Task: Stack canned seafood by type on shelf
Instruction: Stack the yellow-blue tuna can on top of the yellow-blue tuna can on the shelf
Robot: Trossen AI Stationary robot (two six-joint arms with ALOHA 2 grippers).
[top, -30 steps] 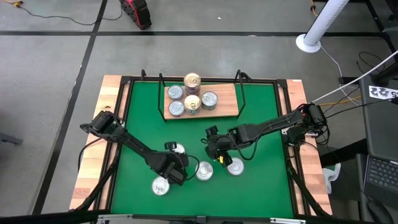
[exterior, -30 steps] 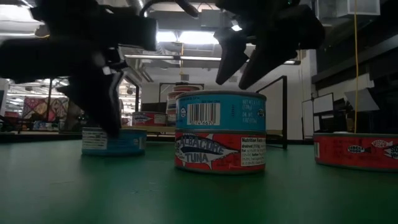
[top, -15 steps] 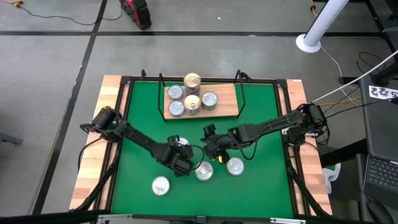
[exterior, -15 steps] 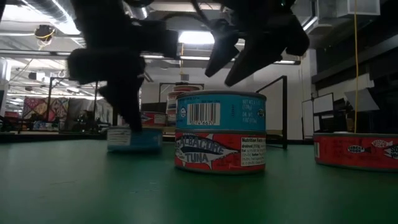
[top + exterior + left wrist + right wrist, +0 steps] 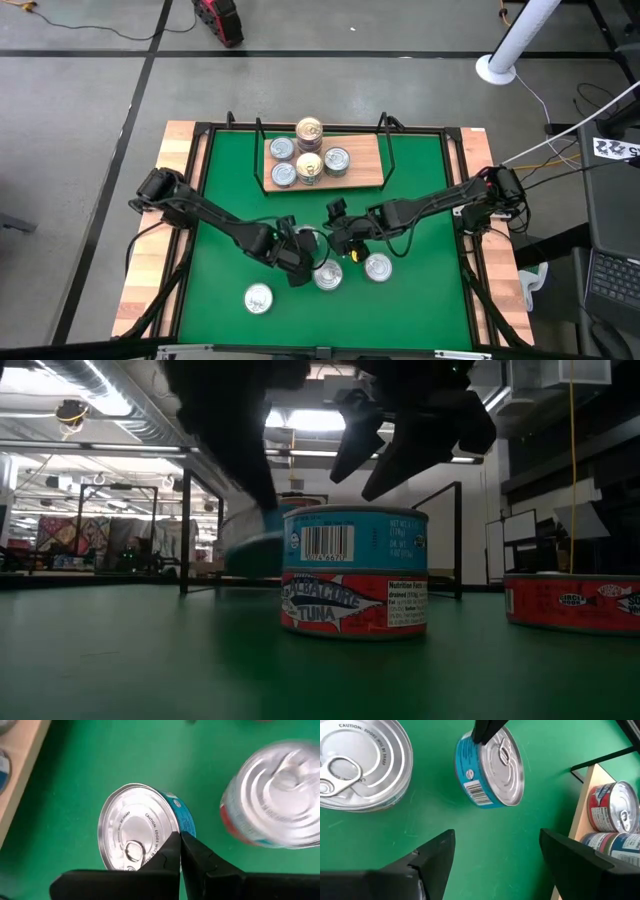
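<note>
Tilting lid-sideways above the bench, a blue tin (image 5: 490, 767) hangs near the two-tin stack (image 5: 354, 572), its rim pinched by the closed left pincer (image 5: 180, 851); the right pincer (image 5: 492, 855) gapes wide, empty.

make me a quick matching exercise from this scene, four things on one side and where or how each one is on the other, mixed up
Things:
1. left gripper
2. right gripper
3. two-tin stack with a teal-labelled tin on a red tuna tin
4. light-brown wooden shelf with black wire frame

Places or states:
A. at the far end of the green mat, holding several tins
B. open, hovering over the mat with nothing between its fingers
C. standing on the mat near the front, mid-table
D. shut on the rim of a teal-labelled silver tin

Pairs: 1-D, 2-B, 3-C, 4-A
</note>
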